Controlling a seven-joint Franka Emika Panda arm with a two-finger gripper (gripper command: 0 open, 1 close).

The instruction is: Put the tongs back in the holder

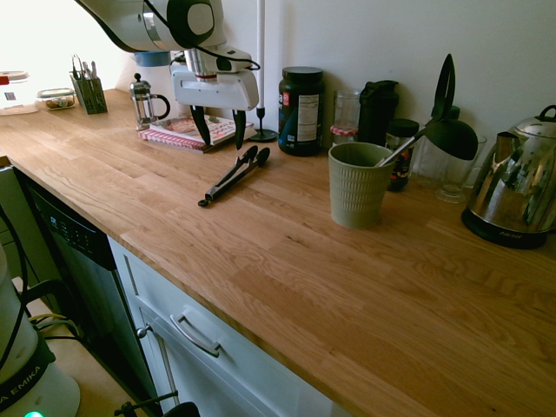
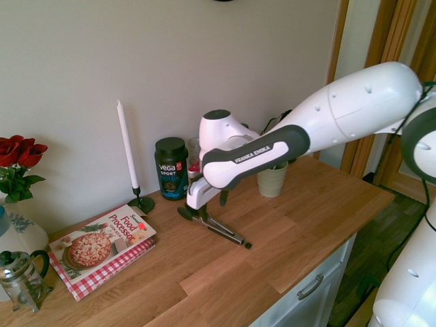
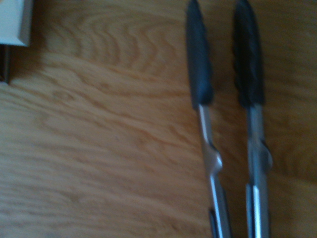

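Tongs [image 1: 233, 176] lie flat on the wooden counter [image 1: 287, 261], their two black tips toward the wall and the black hinge end toward the counter's front edge. Nothing holds them. In the wrist view the tongs [image 3: 225, 124] show as two silver arms side by side with dark rubbery tips, slightly apart, resting on the wood grain (the picture is soft, so finer detail is lost).

The gripper [image 1: 219, 127] hangs above the counter, pointing down, its dark fingers spread wide with nothing between them. From the first exterior view it sits above and a little behind the tips of the tongs, in front of the cookbook [image 1: 187, 130]. In the second exterior view the gripper [image 2: 212, 202] is over the tip end of the tongs [image 2: 212, 225], clear of them.

The green ribbed cup [image 1: 357, 184] stands upright on the counter well apart from the tongs, along the counter toward the kettle [image 1: 514, 187]. A black ladle [image 1: 447, 122] leans out of it, its handle inside the cup.

Along the wall stand a dark supplement tub [image 1: 301, 110], a black shaker bottle [image 1: 377, 111], a white candle in a holder [image 2: 127, 153] and a glass coffee press [image 1: 146, 102]. Red roses [image 2: 17, 160] show at the edge of the second exterior view.
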